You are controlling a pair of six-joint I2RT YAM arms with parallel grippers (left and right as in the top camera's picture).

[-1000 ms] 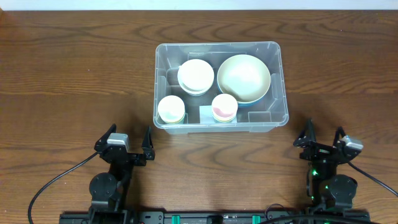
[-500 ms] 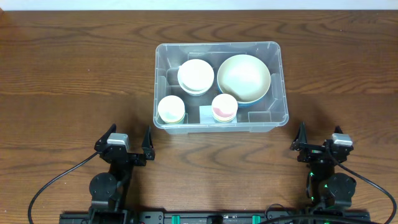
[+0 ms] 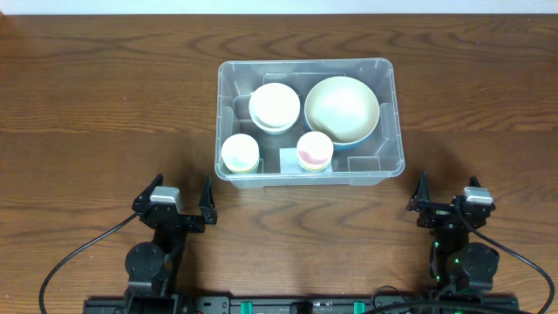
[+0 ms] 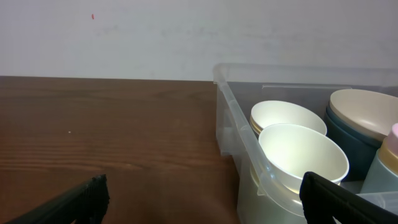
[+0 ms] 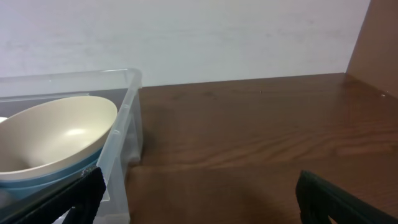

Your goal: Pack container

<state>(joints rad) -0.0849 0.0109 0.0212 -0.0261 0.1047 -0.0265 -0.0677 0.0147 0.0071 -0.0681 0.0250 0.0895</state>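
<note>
The clear plastic container [image 3: 389,122] stands on the wooden table in the overhead view. It holds a large cream bowl [image 3: 341,108] on a blue one at the back right, a cream bowl stack [image 3: 275,106] at the back left, a small cream cup [image 3: 239,153] at the front left and a pink-tinted cup [image 3: 315,150] at the front middle. My left gripper [image 3: 180,194] is open and empty near the table's front left. My right gripper [image 3: 449,192] is open and empty at the front right. The container also shows in the left wrist view [image 4: 231,118] and in the right wrist view [image 5: 127,118].
A pale label [image 3: 289,160] sits on the container's front wall. A white wall [image 4: 124,31] lies beyond the table's far edge. A brown panel [image 5: 380,37] stands at the far right of the right wrist view.
My right gripper has turned and shifted slightly left since a second ago, then held still. The left arm and the container have not moved.
</note>
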